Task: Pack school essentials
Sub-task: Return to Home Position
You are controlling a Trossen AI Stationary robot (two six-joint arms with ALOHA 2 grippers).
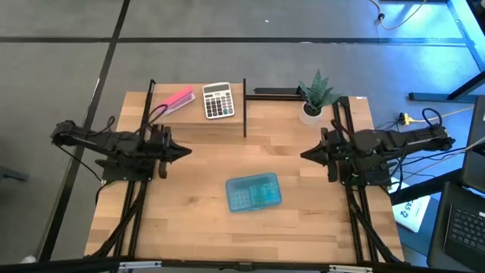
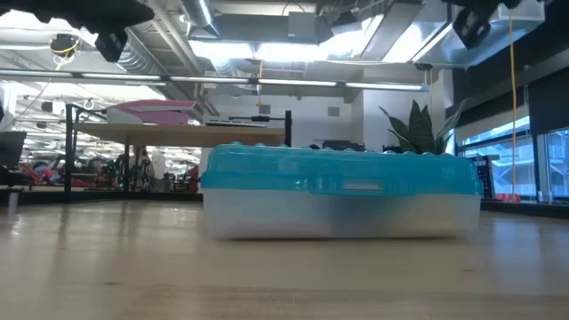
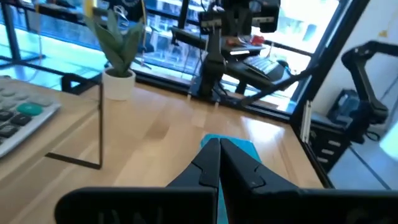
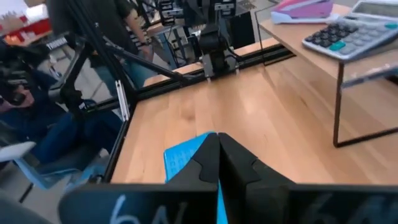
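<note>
The left gripper [image 1: 184,152] is held above the wooden table [image 1: 189,227], its dark pointed fingers [image 3: 202,171] pressed together. Farther back, a pink block [image 1: 179,99] and a grey calculator [image 1: 218,100] are laid side by side. The rounded blue plastic box [image 1: 254,192] is set mid-table, lid shut. The right gripper [image 1: 306,155] is closed too.

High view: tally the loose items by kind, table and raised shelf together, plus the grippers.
Blue supply box: 1, lid closed
Grey calculator: 1
Pink block: 1
Potted plant: 1
Grippers: 2, left gripper and right gripper, jaws shut, holding nothing
Total: 4 items, 2 grippers
</note>
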